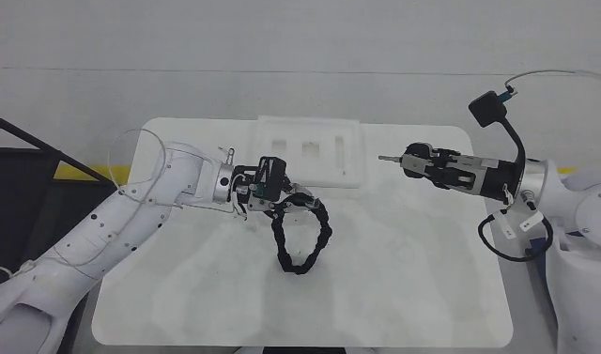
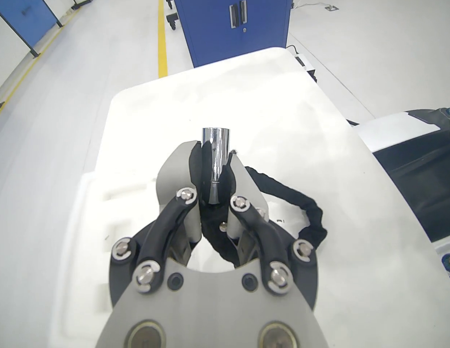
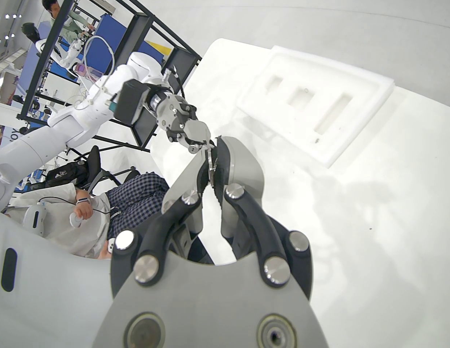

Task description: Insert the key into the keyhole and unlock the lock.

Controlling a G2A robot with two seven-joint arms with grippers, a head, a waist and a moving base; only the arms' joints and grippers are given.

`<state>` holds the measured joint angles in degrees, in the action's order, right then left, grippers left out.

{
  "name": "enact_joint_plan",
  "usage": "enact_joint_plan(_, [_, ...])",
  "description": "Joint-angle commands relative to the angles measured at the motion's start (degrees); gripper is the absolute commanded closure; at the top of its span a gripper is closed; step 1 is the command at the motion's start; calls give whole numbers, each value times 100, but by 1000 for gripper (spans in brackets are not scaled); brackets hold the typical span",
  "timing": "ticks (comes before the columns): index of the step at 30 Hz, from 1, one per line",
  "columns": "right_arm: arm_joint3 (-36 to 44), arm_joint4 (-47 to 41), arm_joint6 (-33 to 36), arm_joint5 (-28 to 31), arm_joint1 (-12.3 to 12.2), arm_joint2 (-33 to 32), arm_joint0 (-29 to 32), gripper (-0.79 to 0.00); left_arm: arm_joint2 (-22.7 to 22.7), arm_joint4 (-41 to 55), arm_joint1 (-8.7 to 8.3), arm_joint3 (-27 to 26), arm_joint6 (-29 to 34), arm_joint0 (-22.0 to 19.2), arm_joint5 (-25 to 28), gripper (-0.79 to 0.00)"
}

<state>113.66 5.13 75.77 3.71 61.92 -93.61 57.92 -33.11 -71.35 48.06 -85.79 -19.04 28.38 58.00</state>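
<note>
L gripper (image 2: 214,152) tight on lock (image 2: 215,137) cyl.; R gripper (image 3: 211,153) tight on key (image 1: 387,157), well apart from lock

Both arms angle inward, grippers facing, well apart — left gripper (image 2: 213,149) clamps the lock (image 2: 218,138), right gripper (image 3: 210,150) clamps the key (image 1: 386,157).

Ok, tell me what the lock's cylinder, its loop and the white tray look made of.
Lock cylinder: polished, probably chromed metal; it mirrors its surroundings.
Loop: black fabric sleeve, matte and wrinkled, likely over a chain or cable, which is hidden.
Tray: white foam by its look, matte with soft-edged cut pockets.
</note>
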Motion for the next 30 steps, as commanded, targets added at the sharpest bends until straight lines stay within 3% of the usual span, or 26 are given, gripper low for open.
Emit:
enact_joint_plan(1, [0, 0, 0, 0, 0, 0, 0, 0, 2, 258, -70, -116, 76, -149, 0, 0])
enact_joint_plan(9, [0, 0, 0, 0, 0, 0, 0, 0, 70, 1374, -275, -417, 469, -630, 0, 0])
enact_joint_plan(15, [0, 0, 0, 0, 0, 0, 0, 0, 140, 1673, -335, -455, 724, -943, 0, 0])
enact_joint_plan(24, [66, -54, -74, 0, -2, 46, 37, 0, 346, 926, -190, -324, 407, -1307, 0, 0])
enact_joint_plan(30, [476, -505, 482, -645, -71, 214, -237, 0, 482, 593, -17, -170, 55, -1337, 0, 0])
